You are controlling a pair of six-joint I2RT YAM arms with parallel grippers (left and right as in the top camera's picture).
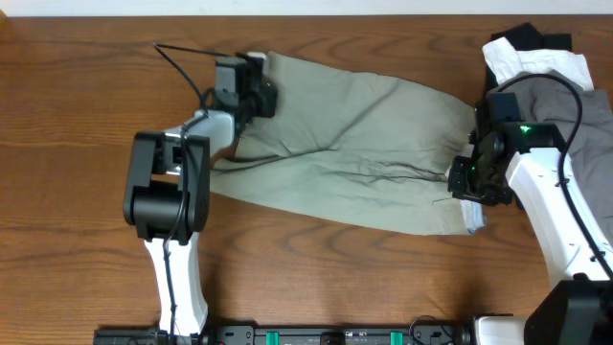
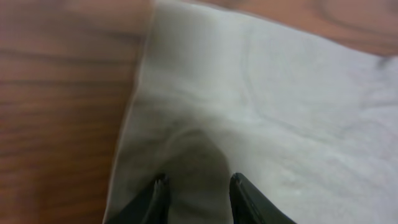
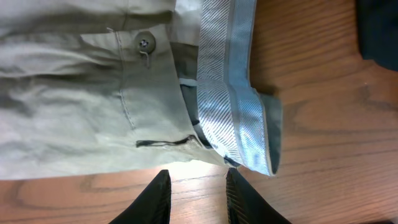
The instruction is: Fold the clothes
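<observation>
Across the middle of the tabletop (image 1: 77,96) the shorts (image 1: 354,144) lie spread out, leg hems toward the left arm and waistband (image 3: 230,81) toward the right arm. Part of the waistband is turned outward, exposing its pale striped lining, with the button (image 3: 145,42) beside it.

Left tool (image 2: 196,186): the fingers stand part-way apart astride a raised ridge of cloth near the hem corner. Whether they have a firm bite cannot be told.

Right tool (image 3: 198,193): the fingers stand apart over bare wood just beside the waistband edge, with nothing between them.

Likely faults from this position:

1. Right tool closes on wood. Cause: the fingers sit off the cloth edge, so a straight closure would probably catch nothing.
2. Single-layer pick at the left. Cause: a shallow pinch on the ridge may lift only the top layer, leaving the lower layer behind and skewing the fold.
3. Lumpy edge. Cause: the turned-out waistband, if folded as it lies.
4. Snagging. Cause: the pile of other garments (image 1: 536,57) lies close behind the right arm.
</observation>
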